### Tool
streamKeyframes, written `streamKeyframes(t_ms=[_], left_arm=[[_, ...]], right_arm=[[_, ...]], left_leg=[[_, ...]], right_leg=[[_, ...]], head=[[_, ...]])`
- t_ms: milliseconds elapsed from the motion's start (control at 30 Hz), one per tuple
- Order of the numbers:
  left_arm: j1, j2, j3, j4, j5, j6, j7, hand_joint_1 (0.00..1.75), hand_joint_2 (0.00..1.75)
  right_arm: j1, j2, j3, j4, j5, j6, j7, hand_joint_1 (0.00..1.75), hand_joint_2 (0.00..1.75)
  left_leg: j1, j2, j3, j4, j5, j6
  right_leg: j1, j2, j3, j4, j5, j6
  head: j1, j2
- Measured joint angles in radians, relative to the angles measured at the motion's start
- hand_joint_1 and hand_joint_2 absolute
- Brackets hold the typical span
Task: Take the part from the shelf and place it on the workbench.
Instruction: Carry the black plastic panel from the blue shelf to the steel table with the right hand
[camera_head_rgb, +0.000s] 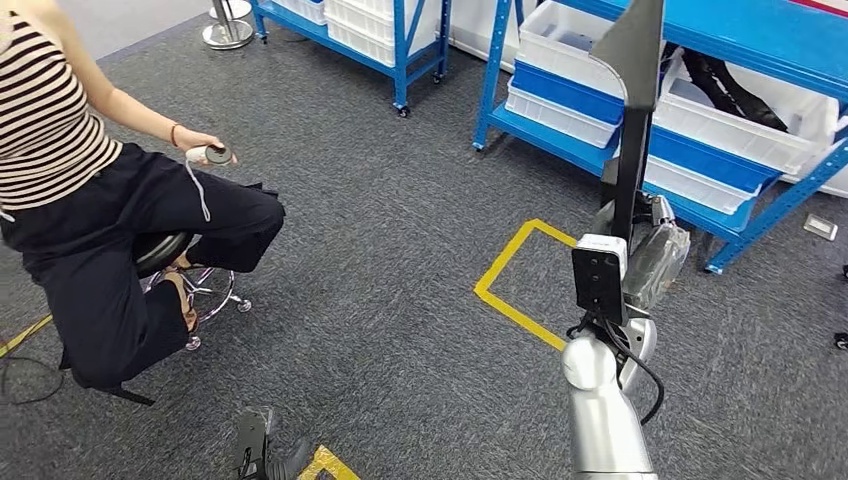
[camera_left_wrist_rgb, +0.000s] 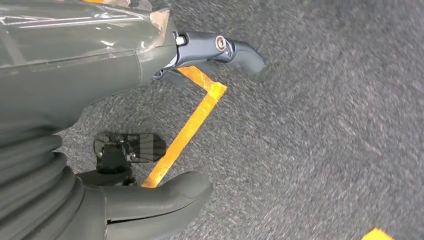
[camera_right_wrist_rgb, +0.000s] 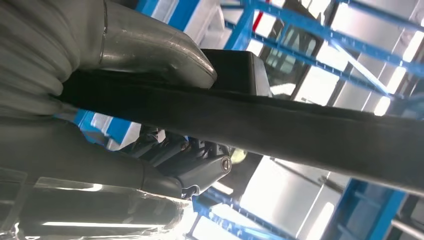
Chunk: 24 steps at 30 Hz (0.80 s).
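Fingers (camera_right_wrist_rgb: 200, 172) of the right hand (camera_right_wrist_rgb: 135, 100) are clamped on a long black part (camera_right_wrist_rgb: 310, 132), which runs across the right wrist view with the thick grey thumb lying over one side of it and the darker fingers curled against the other. From the head view the same part (camera_head_rgb: 632, 110) stands nearly upright above the right hand (camera_head_rgb: 640, 250), its wide, pointed end uppermost and reaching past the front of the blue shelf (camera_head_rgb: 570, 140). The silver right arm (camera_head_rgb: 600, 410) comes up from below, with a black camera box (camera_head_rgb: 598, 280) at the wrist.

White bins (camera_head_rgb: 720, 125) sit on the shelf's lower level, and one of them holds more dark parts. A second blue rack (camera_head_rgb: 400, 50) with white bins stands further left. On the grey carpet (camera_head_rgb: 400, 260) a corner of yellow tape (camera_head_rgb: 510, 290) lies just beside the arm.

The left hand (camera_left_wrist_rgb: 150, 195) hangs over the carpet, holding nothing. Its thumb and a dark finger (camera_left_wrist_rgb: 225, 50) are spread apart, and a strip of yellow tape (camera_left_wrist_rgb: 190, 130) runs between them on the floor below. The head view catches this hand (camera_head_rgb: 262, 450) low at the bottom edge, next to another yellow tape corner.

At the left a person (camera_head_rgb: 90, 200) in a striped top and dark trousers sits on a wheeled stool (camera_head_rgb: 190, 280), holding a small grey controller (camera_head_rgb: 210, 154) with a cord hanging from it.
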Motion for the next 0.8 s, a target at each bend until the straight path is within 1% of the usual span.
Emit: streamKeyframes(t_ms=[33,67,100,133,167,200,233,267,300,333,367,400,433,467,500,533,567,600,633,667,700,733,767,800], left_arm=[[0.000,-0.001,0.000,0.000,0.002,0.000,-0.001,0.00,1.75],[0.000,-0.001,0.000,0.000,0.004,0.000,-0.004,0.00,1.75],[0.000,-0.002,0.000,0.000,0.006,0.000,-0.006,0.00,1.75],[0.001,-0.004,0.000,0.000,0.008,0.000,-0.008,0.00,1.75],[0.001,-0.005,0.000,0.000,0.009,0.000,-0.011,0.00,1.75],[0.003,-0.006,0.000,0.000,0.009,0.000,-0.012,0.00,1.75],[0.006,-0.007,0.000,0.000,0.009,0.000,-0.014,0.00,1.75],[0.009,-0.006,0.000,0.000,0.009,0.001,-0.016,0.00,1.75],[0.012,-0.006,0.000,0.001,0.008,0.001,-0.017,0.00,1.75],[0.015,-0.005,0.000,0.001,0.008,0.001,-0.018,0.00,1.75],[0.016,-0.004,-0.001,0.001,0.006,0.000,-0.019,0.00,1.75],[0.017,-0.003,-0.001,0.001,0.005,-0.002,-0.020,0.00,1.75],[0.017,-0.003,-0.001,0.001,0.003,-0.003,-0.020,0.00,1.75],[0.019,-0.003,-0.002,0.001,0.002,-0.005,-0.020,0.00,1.75],[0.021,-0.003,-0.002,0.001,0.002,-0.006,-0.019,0.00,1.75],[0.023,-0.003,-0.002,0.001,0.001,-0.007,-0.019,0.00,1.75],[0.024,-0.002,-0.002,0.001,0.001,-0.007,-0.019,0.00,1.75],[0.024,-0.001,-0.002,0.001,0.001,-0.007,-0.019,0.00,1.75],[0.023,-0.001,-0.002,0.001,0.001,-0.008,-0.019,0.00,1.75],[0.022,-0.001,-0.003,0.001,0.001,-0.008,-0.020,0.00,1.75],[0.021,-0.001,-0.005,0.001,0.001,-0.008,-0.020,0.00,1.75],[0.021,-0.002,-0.006,0.001,0.001,-0.009,-0.020,0.00,1.75],[0.021,-0.002,-0.007,0.001,0.001,-0.009,-0.020,0.00,1.75],[0.022,-0.002,-0.008,0.001,0.001,-0.009,-0.020,0.00,1.75]], right_arm=[[0.005,-0.001,-0.001,0.000,-0.008,0.001,-0.006,1.75,1.75],[0.008,-0.002,-0.002,0.000,-0.018,0.002,-0.014,1.75,1.75],[0.009,-0.003,-0.003,0.000,-0.028,0.003,-0.023,1.75,1.75],[0.012,-0.004,-0.003,0.000,-0.041,0.003,-0.032,1.75,1.75],[0.016,-0.005,-0.003,0.000,-0.055,0.003,-0.042,1.75,1.75],[0.023,-0.006,-0.003,-0.001,-0.068,0.003,-0.051,1.75,1.75],[0.030,-0.007,-0.003,-0.002,-0.080,0.003,-0.058,1.75,1.75],[0.038,-0.008,-0.004,-0.004,-0.089,0.003,-0.064,1.75,1.75],[0.045,-0.010,-0.004,-0.007,-0.094,0.003,-0.067,1.75,1.75],[0.051,-0.011,-0.005,-0.012,-0.098,0.003,-0.069,1.75,1.75],[0.058,-0.012,-0.005,-0.018,-0.101,0.003,-0.070,1.75,1.75],[0.065,-0.014,-0.006,-0.025,-0.103,0.003,-0.070,1.75,1.75],[0.074,-0.017,-0.008,-0.030,-0.105,0.003,-0.070,1.75,1.75],[0.081,-0.020,-0.009,-0.034,-0.108,0.003,-0.070,1.75,1.75],[0.087,-0.022,-0.011,-0.037,-0.109,0.003,-0.070,1.75,1.75],[0.091,-0.024,-0.012,-0.040,-0.111,0.003,-0.070,1.75,1.75],[0.094,-0.025,-0.013,-0.042,-0.111,0.003,-0.070,1.75,1.75],[0.095,-0.026,-0.013,-0.046,-0.111,0.003,-0.070,1.75,1.75],[0.096,-0.028,-0.014,-0.049,-0.111,0.003,-0.070,1.75,1.75],[0.096,-0.029,-0.014,-0.053,-0.111,0.003,-0.070,1.75,1.75],[0.096,-0.030,-0.014,-0.056,-0.111,0.003,-0.070,1.75,1.75],[0.096,-0.031,-0.014,-0.058,-0.112,0.003,-0.070,1.75,1.75],[0.096,-0.031,-0.014,-0.060,-0.112,0.003,-0.070,1.75,1.75],[0.096,-0.032,-0.014,-0.063,-0.112,0.003,-0.070,1.75,1.75]], left_leg=[[-0.001,-0.014,0.000,0.000,0.001,0.000],[-0.001,-0.026,0.000,0.001,0.001,-0.001],[-0.001,-0.037,0.000,0.002,0.002,-0.002],[-0.002,-0.047,-0.001,0.003,0.002,-0.005],[-0.003,-0.055,-0.003,0.004,0.003,-0.009],[-0.003,-0.062,-0.005,0.003,0.004,-0.014],[-0.003,-0.068,-0.007,0.002,0.006,-0.020],[-0.001,-0.073,-0.009,0.001,0.008,-0.026],[-0.002,-0.066,-0.013,0.005,0.003,-0.031],[-0.004,-0.049,-0.023,0.025,-0.011,-0.036],[-0.004,-0.024,-0.042,0.067,-0.036,-0.041],[-0.004,0.002,-0.072,0.128,-0.069,-0.046],[-0.001,0.019,-0.107,0.198,-0.100,-0.051],[0.002,0.028,-0.136,0.255,-0.120,-0.055],[0.004,0.032,-0.151,0.281,-0.123,-0.058],[0.007,0.036,-0.144,0.267,-0.106,-0.060],[0.008,0.044,-0.118,0.216,-0.077,-0.059],[0.009,0.061,-0.077,0.143,-0.045,-0.058],[0.007,0.078,-0.040,0.078,-0.022,-0.055],[0.005,0.089,-0.015,0.032,-0.009,-0.050],[0.001,0.095,-0.002,0.008,-0.006,-0.044],[-0.003,0.086,-0.003,0.006,-0.007,-0.038],[-0.005,0.075,-0.003,0.004,-0.005,-0.031],[-0.005,0.067,-0.001,0.000,-0.003,-0.024]], right_leg=[[0.000,0.002,0.010,-0.026,0.017,0.005],[0.000,0.009,0.040,-0.091,0.045,0.011],[-0.001,0.025,0.076,-0.169,0.074,0.014],[0.000,0.038,0.108,-0.235,0.097,0.013],[0.001,0.048,0.128,-0.276,0.110,0.010],[0.004,0.052,0.136,-0.291,0.115,0.004],[0.007,0.044,0.138,-0.292,0.117,-0.001],[0.004,0.036,0.139,-0.295,0.121,-0.007],[0.001,0.029,0.141,-0.298,0.124,-0.012],[-0.002,0.020,0.144,-0.302,0.126,-0.018],[-0.006,0.012,0.146,-0.305,0.127,-0.023],[-0.004,0.003,0.147,-0.306,0.125,-0.026],[-0.004,-0.008,0.148,-0.305,0.124,-0.028],[-0.003,-0.018,0.149,-0.305,0.123,-0.029],[-0.002,-0.029,0.149,-0.305,0.122,-0.030],[-0.003,-0.038,0.149,-0.305,0.121,-0.030],[-0.003,-0.046,0.151,-0.305,0.120,-0.029],[-0.002,-0.054,0.153,-0.305,0.118,-0.026],[0.001,-0.060,0.154,-0.304,0.114,-0.022],[0.005,-0.066,0.156,-0.303,0.111,-0.017],[0.008,-0.073,0.158,-0.303,0.109,-0.011],[0.010,-0.080,0.160,-0.304,0.107,-0.006],[0.009,-0.088,0.163,-0.306,0.105,-0.001],[0.006,-0.089,0.163,-0.303,0.102,0.004]], head=[[0.000,0.000],[0.001,0.000],[0.001,0.000],[0.001,0.000],[0.001,0.000],[0.001,0.000],[0.001,0.000],[0.001,0.000],[0.000,0.000],[-0.005,0.000],[-0.010,0.000],[-0.016,0.000],[-0.021,0.000],[-0.022,0.000],[-0.022,0.000],[-0.023,0.000],[-0.023,0.000],[-0.024,0.000],[-0.025,0.000],[-0.023,0.000],[-0.021,0.000],[-0.019,0.000],[-0.016,0.000],[-0.016,0.000]])
